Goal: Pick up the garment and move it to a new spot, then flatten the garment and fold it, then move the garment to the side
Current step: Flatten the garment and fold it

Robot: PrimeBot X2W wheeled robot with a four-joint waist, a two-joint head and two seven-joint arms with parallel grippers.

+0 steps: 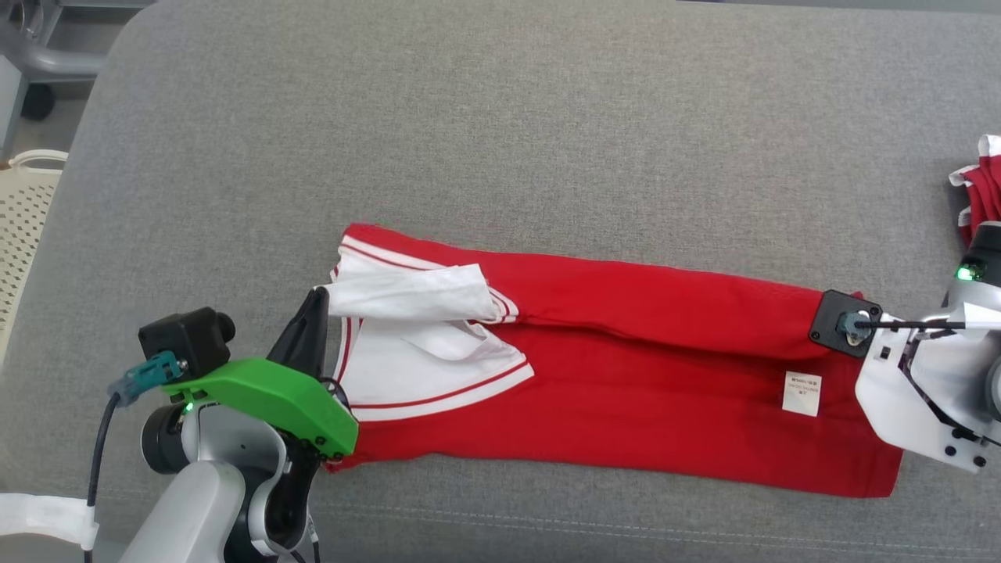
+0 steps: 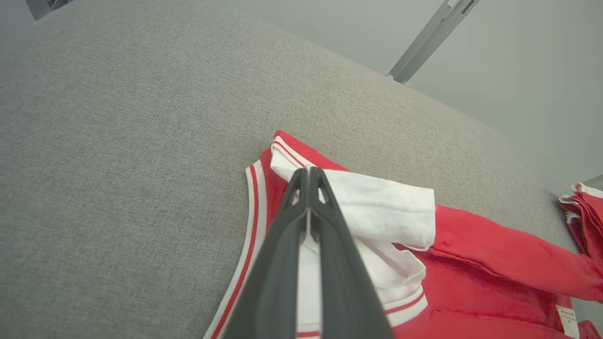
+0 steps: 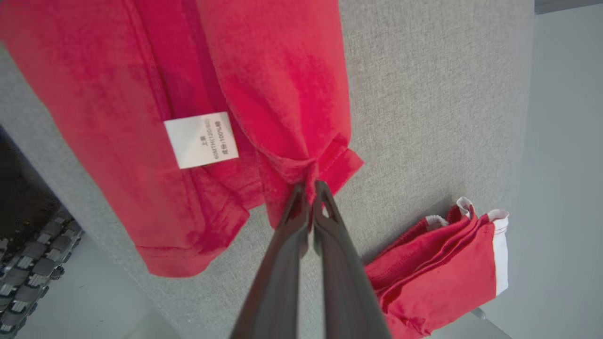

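so the red fabric garment with white striped trim (image 1: 626,367) lies stretched out near the front edge of the grey upholstered cushion (image 1: 469,117); left gripper (image 2: 308,176) is pinched tight on its white flap at the left end; right gripper (image 3: 311,188) is clamped on the red hem at the right end; a folded red-and-white cloth (image 3: 438,263) sits at the right edge

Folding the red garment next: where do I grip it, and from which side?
Grip the red garment at its two short ends, where the left end effector is shut on the white-trimmed edge and the right end effector on the hem corner. It lies long and flat on the grey cushion, so come in low from each end.
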